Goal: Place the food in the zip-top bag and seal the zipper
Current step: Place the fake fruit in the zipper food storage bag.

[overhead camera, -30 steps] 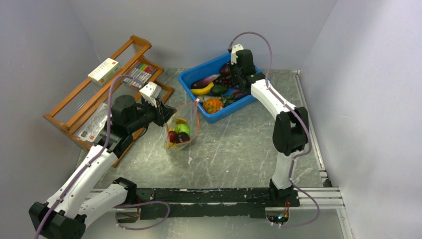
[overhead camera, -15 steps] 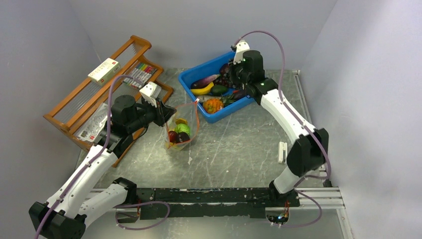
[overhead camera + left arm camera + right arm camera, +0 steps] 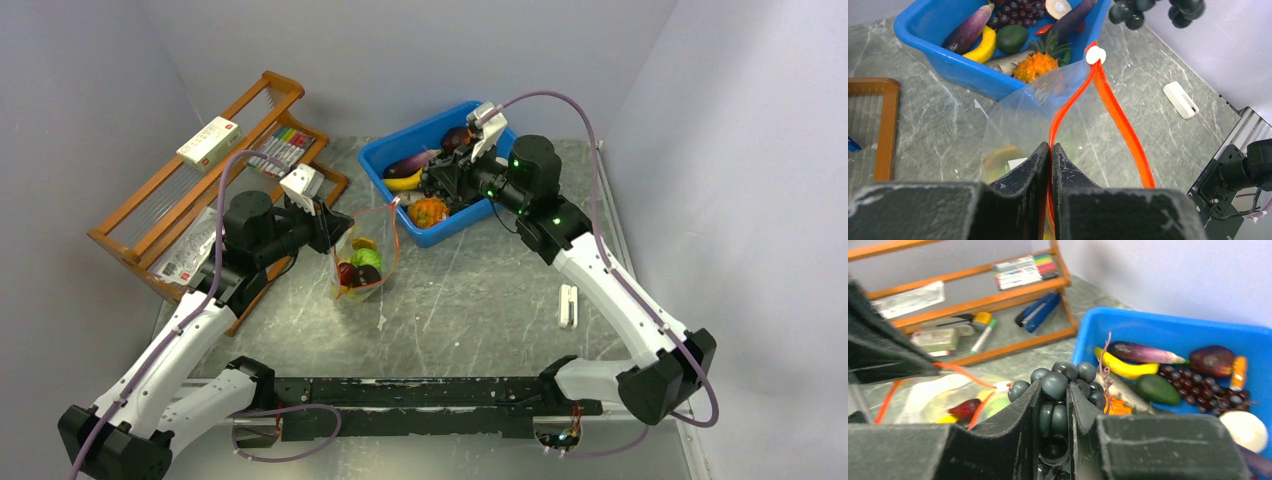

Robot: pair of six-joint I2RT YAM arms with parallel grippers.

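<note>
Zip-top bag (image 3: 365, 255) hangs clear and floppy from my left gripper (image 3: 1050, 147), its bottom resting on the table (image 3: 470, 300) in front of the blue bin (image 3: 385, 155). My left jaws are pressed together, pinching one side of the red-orange zipper (image 3: 1120, 125). The mouth gapes open, and a white slider (image 3: 1095, 55) sits at its far end. Through the plastic I see a bumpy green ball (image 3: 366, 258), a red piece (image 3: 346, 272) and something yellow. My right gripper (image 3: 1054, 390) is clamped on a dark grape cluster (image 3: 1054, 385), held in the air over the bin.
</note>
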